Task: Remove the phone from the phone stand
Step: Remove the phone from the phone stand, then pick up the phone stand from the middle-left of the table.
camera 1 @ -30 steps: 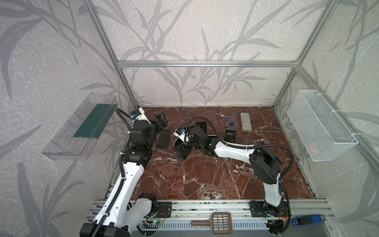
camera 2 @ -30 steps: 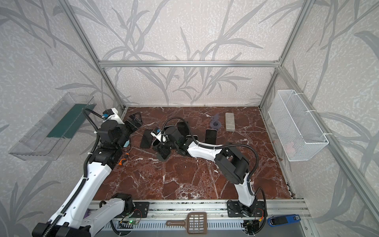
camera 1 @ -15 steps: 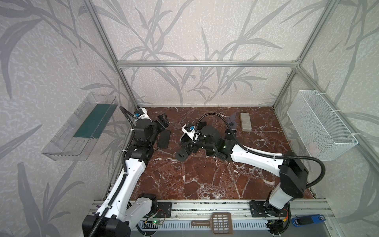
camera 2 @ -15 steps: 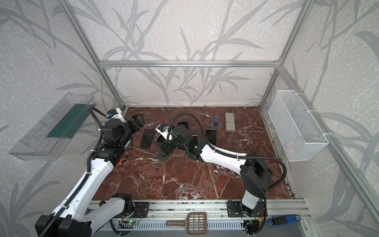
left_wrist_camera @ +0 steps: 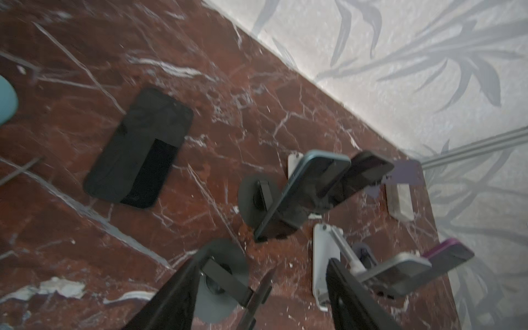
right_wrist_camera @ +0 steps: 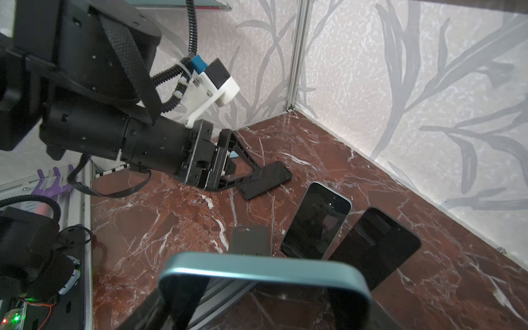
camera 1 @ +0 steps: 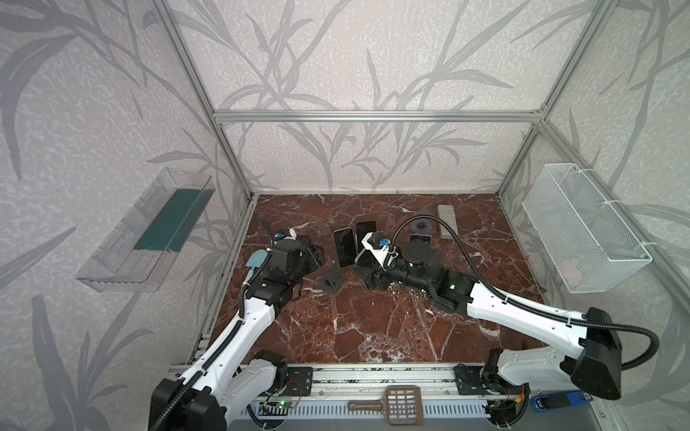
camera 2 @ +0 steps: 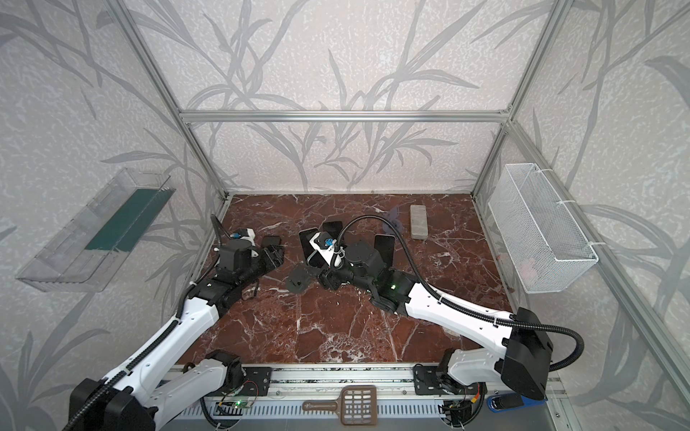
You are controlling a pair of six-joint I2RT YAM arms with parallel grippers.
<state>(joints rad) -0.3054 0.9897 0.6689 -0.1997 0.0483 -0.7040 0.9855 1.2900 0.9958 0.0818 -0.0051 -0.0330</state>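
Plainly, in both top views the right tool (camera 1: 364, 274) sits near the tabletop (camera 1: 373, 336) middle among standing phones (camera 1: 343, 246). Left wrist view: left tool (left_wrist_camera: 261, 265) parted, empty. Right wrist view: right tool clamps the teal phone (right_wrist_camera: 263, 270); a wide swing could topple neighbours.

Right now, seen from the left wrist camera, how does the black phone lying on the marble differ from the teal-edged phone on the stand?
Pose: the black phone lies flat on the marble table; the teal-edged phone leans tilted on a black stand. Colour: the black phone is dark all over; the teal-edged phone has a teal frame. Both are slim, with rounded corners.
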